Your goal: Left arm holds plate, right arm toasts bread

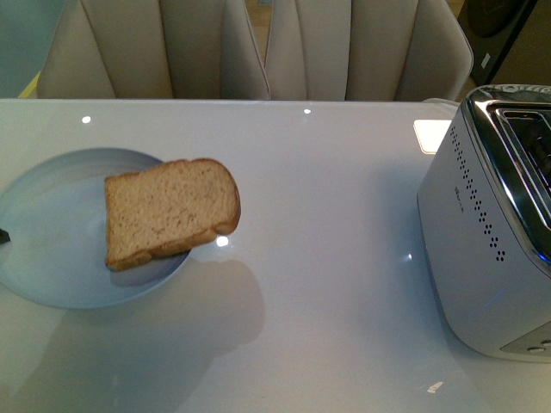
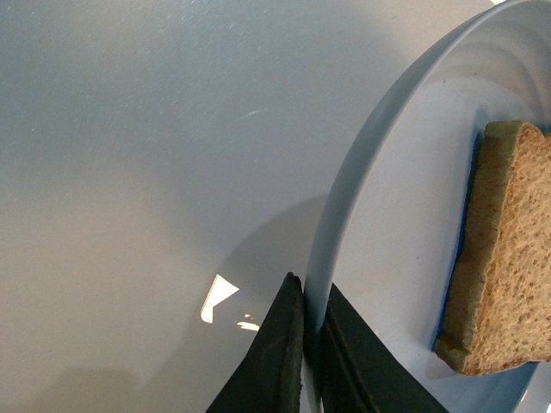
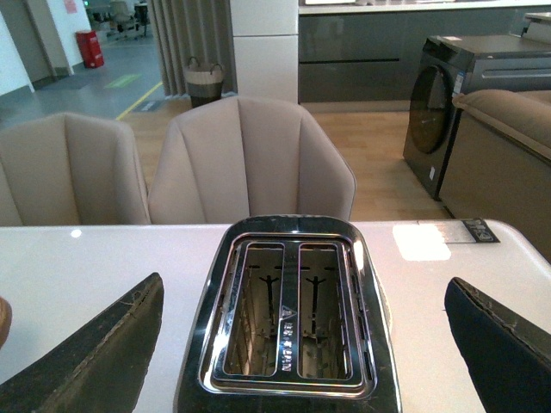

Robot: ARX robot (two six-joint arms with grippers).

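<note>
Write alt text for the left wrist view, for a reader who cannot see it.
The left claw is shut on the rim of a pale blue plate, with one dark jaw on either side of the rim. A slice of brown bread lies on the plate, which sits above a glossy white table.

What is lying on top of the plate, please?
One bread slice lies on the plate, overhanging its rim. The plate surface beneath the slice is covered, so anything under it cannot be seen.

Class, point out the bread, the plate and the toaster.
bread (image 1: 170, 211), front view, centre of the slice's face.
plate (image 1: 52, 249), front view, bare floor left of the bread.
toaster (image 1: 473, 224), front view, its white side wall.
</note>
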